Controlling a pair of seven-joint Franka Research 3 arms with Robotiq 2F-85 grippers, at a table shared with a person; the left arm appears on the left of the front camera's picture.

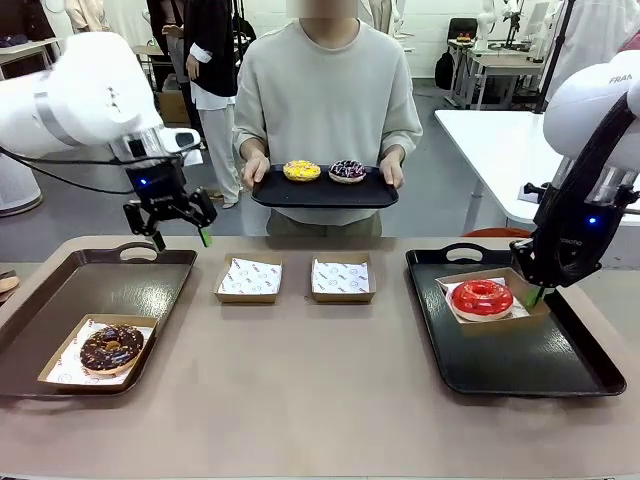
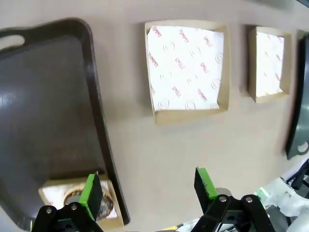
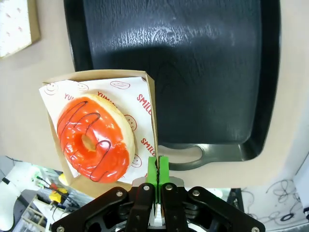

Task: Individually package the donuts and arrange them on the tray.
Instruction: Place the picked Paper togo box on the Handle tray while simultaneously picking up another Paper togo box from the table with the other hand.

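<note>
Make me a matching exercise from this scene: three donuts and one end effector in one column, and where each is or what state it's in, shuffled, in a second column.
Column one
1. chocolate donut
2. red donut
3. yellow donut
4. left end effector

Column two
A. on the black tray the person holds
B. open, holding nothing
C. in a brown box on the left tray
D. in the lined box whose wall the right end effector pinches

Pairs: 1-C, 2-D, 3-A, 4-B
</note>
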